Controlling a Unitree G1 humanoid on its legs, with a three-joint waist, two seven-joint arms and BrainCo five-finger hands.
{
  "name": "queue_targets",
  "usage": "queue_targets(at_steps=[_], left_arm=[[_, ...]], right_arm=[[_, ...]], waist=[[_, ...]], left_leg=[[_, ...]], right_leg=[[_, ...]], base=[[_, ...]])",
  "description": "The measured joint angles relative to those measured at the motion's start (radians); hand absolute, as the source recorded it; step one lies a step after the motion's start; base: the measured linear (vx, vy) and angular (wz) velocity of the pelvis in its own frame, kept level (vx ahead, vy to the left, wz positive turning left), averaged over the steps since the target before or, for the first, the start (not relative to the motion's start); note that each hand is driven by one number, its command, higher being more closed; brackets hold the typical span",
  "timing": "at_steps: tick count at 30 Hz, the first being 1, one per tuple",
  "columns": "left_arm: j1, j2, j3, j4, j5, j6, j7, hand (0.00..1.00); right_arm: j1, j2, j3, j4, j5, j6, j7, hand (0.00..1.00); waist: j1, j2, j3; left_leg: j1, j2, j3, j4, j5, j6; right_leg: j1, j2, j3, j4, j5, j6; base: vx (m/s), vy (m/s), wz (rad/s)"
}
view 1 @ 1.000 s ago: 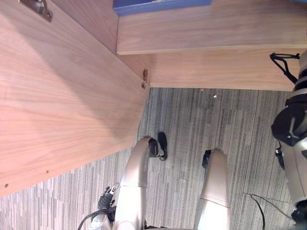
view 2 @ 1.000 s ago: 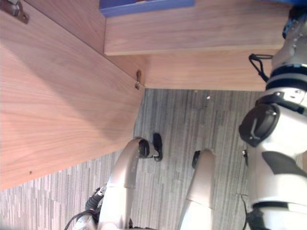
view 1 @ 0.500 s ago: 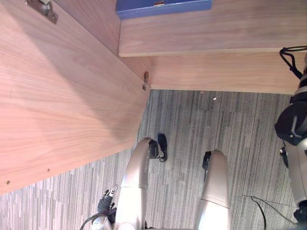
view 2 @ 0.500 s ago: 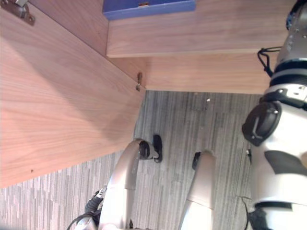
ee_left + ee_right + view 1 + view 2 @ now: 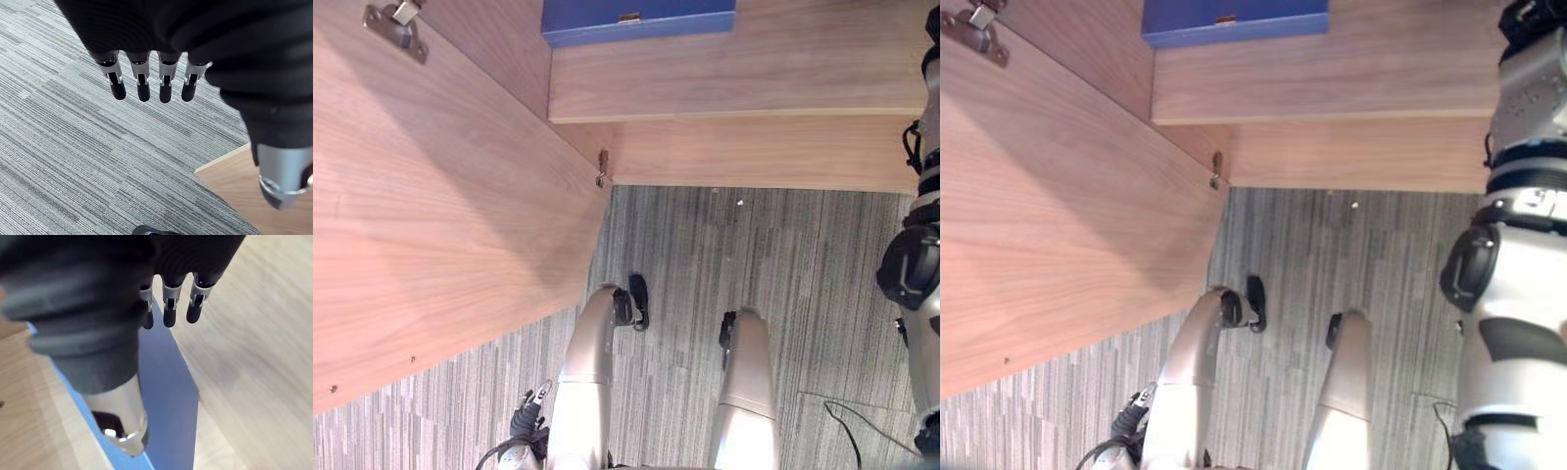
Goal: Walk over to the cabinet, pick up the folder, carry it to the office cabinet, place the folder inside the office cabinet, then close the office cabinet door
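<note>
A blue folder (image 5: pixel 636 20) lies flat on a wooden shelf (image 5: pixel 744 73) inside the office cabinet. The right wrist view has the folder (image 5: pixel 171 382) just past my right hand (image 5: pixel 168 313). That hand's fingers are straight and apart from the thumb, hovering above the blue cover without gripping it. My right arm (image 5: pixel 1518 245) reaches up along the right side toward the shelf. My left hand (image 5: pixel 143 83) hangs over the grey carpet, fingers straight and empty. The cabinet door (image 5: pixel 431 215) stands open on the left.
The open door carries metal hinges (image 5: pixel 396 24) and spans the whole left side, close to my left arm. Striped grey carpet (image 5: pixel 783 274) runs in front of the cabinet's base panel (image 5: pixel 754 152). A wooden corner (image 5: pixel 234 186) lies near my left hand.
The camera has shifted a little, so more of the folder shows. My right arm has moved slightly at the right edge. The folder stays on the shelf.
</note>
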Motion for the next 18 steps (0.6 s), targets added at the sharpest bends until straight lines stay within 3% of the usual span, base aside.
queue_targets(at_steps=[12, 18], left_arm=[[0.0, 0.005, -0.004, -0.025, -0.008, -0.027, -0.031, 0.0], [0.003, 0.013, -0.02, -0.042, -0.029, -0.027, -0.054, 0.0]], right_arm=[[0.0, -0.117, 0.015, 0.051, -0.131, 0.03, 0.039, 0.0], [-0.002, -0.228, 0.051, 0.06, -0.388, 0.055, 0.124, 0.0]], waist=[[-0.02, -0.002, 0.073], [-0.022, -0.003, 0.089]], left_leg=[[0.019, 0.001, 0.015, -0.03, 0.001, 0.004], [-0.002, 0.002, 0.024, -0.033, 0.002, 0.006]], right_leg=[[0.019, -0.002, 0.003, -0.048, 0.016, 0.013], [-0.009, -0.002, 0.011, -0.049, 0.02, 0.017]], base=[[-0.03, 0.115, -0.02], [-0.05, 0.095, -0.01]])
